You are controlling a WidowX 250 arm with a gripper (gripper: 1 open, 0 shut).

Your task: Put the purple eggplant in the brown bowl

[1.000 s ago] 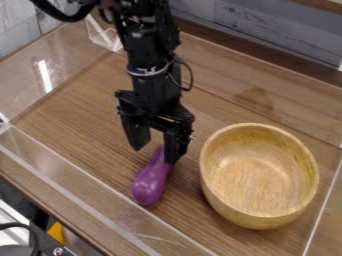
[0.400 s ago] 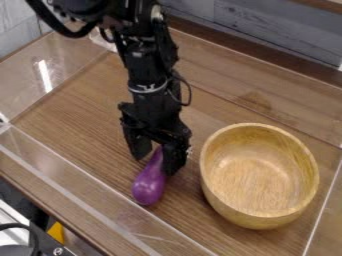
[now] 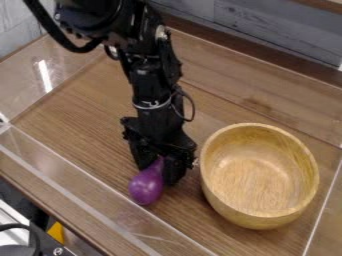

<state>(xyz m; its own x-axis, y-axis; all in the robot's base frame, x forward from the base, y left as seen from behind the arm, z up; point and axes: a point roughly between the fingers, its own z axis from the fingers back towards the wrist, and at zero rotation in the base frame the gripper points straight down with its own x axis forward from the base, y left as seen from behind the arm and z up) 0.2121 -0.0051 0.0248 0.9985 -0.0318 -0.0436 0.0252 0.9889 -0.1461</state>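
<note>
On the wooden counter [image 3: 80, 110] the brown bowl [image 3: 259, 172] near the right edge is empty, and the gripper [image 3: 159, 163] has its fingers closed on the purple eggplant [image 3: 147, 184], which lies beside the bowl, so lifting and placing remain.

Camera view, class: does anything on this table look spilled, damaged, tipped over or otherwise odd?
Nothing stands out. The brown bowl sits upright and empty on the wooden table. The purple eggplant lies beside it, intact, with the gripper down over its narrow end. No spills or damage show.
</note>
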